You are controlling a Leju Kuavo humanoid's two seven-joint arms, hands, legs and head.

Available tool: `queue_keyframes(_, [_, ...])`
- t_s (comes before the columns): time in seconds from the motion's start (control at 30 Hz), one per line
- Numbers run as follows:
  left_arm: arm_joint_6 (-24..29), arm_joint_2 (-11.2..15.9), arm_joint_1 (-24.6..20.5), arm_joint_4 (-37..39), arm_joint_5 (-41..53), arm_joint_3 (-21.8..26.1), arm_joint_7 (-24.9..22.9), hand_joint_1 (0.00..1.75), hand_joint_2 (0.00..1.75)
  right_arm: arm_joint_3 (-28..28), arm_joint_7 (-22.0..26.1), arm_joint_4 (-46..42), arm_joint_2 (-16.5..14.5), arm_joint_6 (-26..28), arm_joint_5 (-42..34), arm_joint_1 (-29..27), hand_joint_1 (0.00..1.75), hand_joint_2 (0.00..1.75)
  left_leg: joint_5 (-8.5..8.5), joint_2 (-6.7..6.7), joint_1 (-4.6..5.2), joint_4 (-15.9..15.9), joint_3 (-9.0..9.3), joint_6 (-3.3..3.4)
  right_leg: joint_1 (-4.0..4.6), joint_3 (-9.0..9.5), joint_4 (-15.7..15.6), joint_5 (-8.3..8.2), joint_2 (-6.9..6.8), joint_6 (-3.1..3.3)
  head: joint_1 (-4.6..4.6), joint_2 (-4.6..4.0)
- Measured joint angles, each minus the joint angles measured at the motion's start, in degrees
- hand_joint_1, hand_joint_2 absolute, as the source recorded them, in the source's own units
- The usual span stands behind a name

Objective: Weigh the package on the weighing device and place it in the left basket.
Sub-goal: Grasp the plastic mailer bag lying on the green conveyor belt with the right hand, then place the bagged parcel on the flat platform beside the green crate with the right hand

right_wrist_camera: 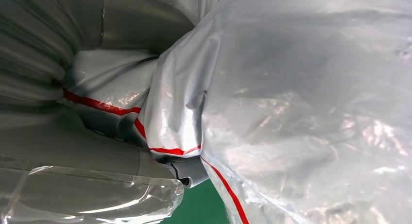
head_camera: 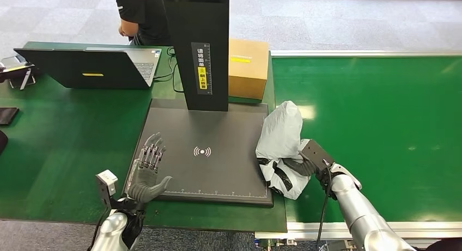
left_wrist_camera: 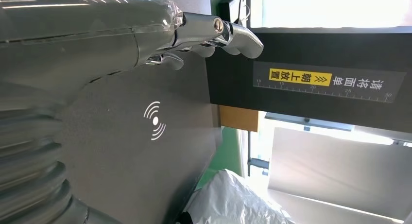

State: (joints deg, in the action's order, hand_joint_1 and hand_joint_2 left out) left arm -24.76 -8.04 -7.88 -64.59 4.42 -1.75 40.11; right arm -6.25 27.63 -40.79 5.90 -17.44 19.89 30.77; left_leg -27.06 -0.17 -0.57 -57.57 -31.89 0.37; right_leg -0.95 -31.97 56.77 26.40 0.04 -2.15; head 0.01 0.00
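While gripped by the right robot hand (head_camera: pixel 297 165), package (head_camera: pixel 280 139) beside scale (head_camera: pixel 218 169); left robot hand (head_camera: pixel 148 172) spread, empty.

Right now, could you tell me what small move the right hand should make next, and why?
Probably carry the package leftward onto the scale platform. The right hand already grips the grey bag, which sits at the platform's right edge, mostly over the green belt. The left hand hovers open over the platform's left side, holding nothing.

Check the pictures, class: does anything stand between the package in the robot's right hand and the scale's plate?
Nothing visible does. The right hand grips the grey package at the plate's right edge. The plate is bare toward its centre. The left hand hovers open over its far left side; the black column stands at its back.
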Motion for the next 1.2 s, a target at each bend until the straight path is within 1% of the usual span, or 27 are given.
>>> queue_keyframes(0.2, [0.0,0.0,0.03,-0.01,0.0,0.0,0.0,0.0,1.75,0.08,0.26,-0.4,-0.02,0.07,-0.11,-0.11,1.75,1.75,0.0,0.0,0.0,0.0,-0.06,0.0,0.0,-0.05,0.0,0.0,0.0,0.0,0.01,0.0])
queue_keyframes(0.33, [0.0,0.0,0.1,-0.17,0.18,0.0,0.0,0.0,1.75,0.91,2.69,-2.55,-0.28,2.43,-0.89,-1.06,1.75,1.75,0.0,-0.01,0.0,0.0,-0.1,0.0,0.0,-0.08,0.0,0.0,-0.03,0.0,0.0,0.0])
queue_keyframes(0.4, [0.0,-0.01,0.29,-0.55,0.5,0.01,0.01,0.0,1.75,2.05,3.08,-5.55,-0.79,5.63,-0.74,-2.05,1.75,1.75,0.0,-0.01,0.0,0.0,-0.12,0.0,0.0,-0.1,0.0,0.0,-0.03,0.0,0.0,0.0])
queue_keyframes(0.57, [0.01,-0.14,0.62,-2.01,0.98,0.11,-0.22,0.0,1.75,6.19,3.31,-15.53,-2.59,17.02,1.16,-4.72,1.75,1.75,0.0,-0.04,0.0,0.0,-0.19,0.0,-0.01,-0.16,0.0,0.01,-0.07,0.0,0.01,0.0])
queue_keyframes(0.67, [0.05,-0.31,0.52,-2.73,0.86,0.22,-0.48,0.0,1.75,7.85,4.42,-22.14,-3.27,21.63,3.13,-6.44,1.75,1.75,0.0,-0.05,0.0,0.0,-0.2,0.0,-0.01,-0.16,0.0,0.01,-0.07,0.0,0.0,0.0])
queue_keyframes(0.73, [1.04,-0.45,0.66,-3.86,0.12,0.37,-0.45,0.0,1.75,8.11,5.51,-26.06,-3.51,24.04,5.87,-7.37,1.75,1.75,0.0,-0.03,0.0,0.0,-0.24,0.0,-0.01,-0.19,0.02,0.0,-0.04,0.0,0.01,0.0])
queue_keyframes(0.83, [4.54,-0.82,1.26,-9.53,-1.96,0.53,-0.01,0.0,1.75,6.55,7.2,-30.63,-3.65,27.05,13.23,-7.24,1.75,1.75,0.01,0.04,0.0,0.0,-0.3,0.0,-0.02,-0.29,0.06,-0.02,0.03,0.0,0.02,0.0])
queue_keyframes(0.93, [6.43,-1.09,1.27,-14.22,-3.12,0.67,0.12,0.0,1.75,3.5,6.95,-32.85,-3.68,28.48,17.54,-5.27,1.75,1.75,0.02,0.01,0.01,0.0,-0.29,-0.01,-0.02,-0.3,0.07,-0.02,-0.01,0.0,0.0,0.0])
queue_keyframes(1.07, [8.51,-1.44,1.67,-18.52,-3.67,1.08,0.11,0.0,1.75,-1.54,6.74,-32.51,-3.66,29.42,21.77,-1.38,1.75,1.75,0.05,0.01,0.0,0.0,-0.29,-0.05,-0.01,-0.31,0.1,-0.02,-0.02,0.01,-0.01,0.0])
queue_keyframes(1.2, [11.35,-1.71,1.96,-22.2,-3.68,1.38,0.11,0.0,1.75,-6.97,7.05,-28.65,-3.32,30.06,27.81,3.08,1.75,1.75,0.06,-0.01,0.0,0.0,-0.31,-0.05,-0.01,-0.3,0.14,-0.02,-0.02,0.01,-0.01,0.0])
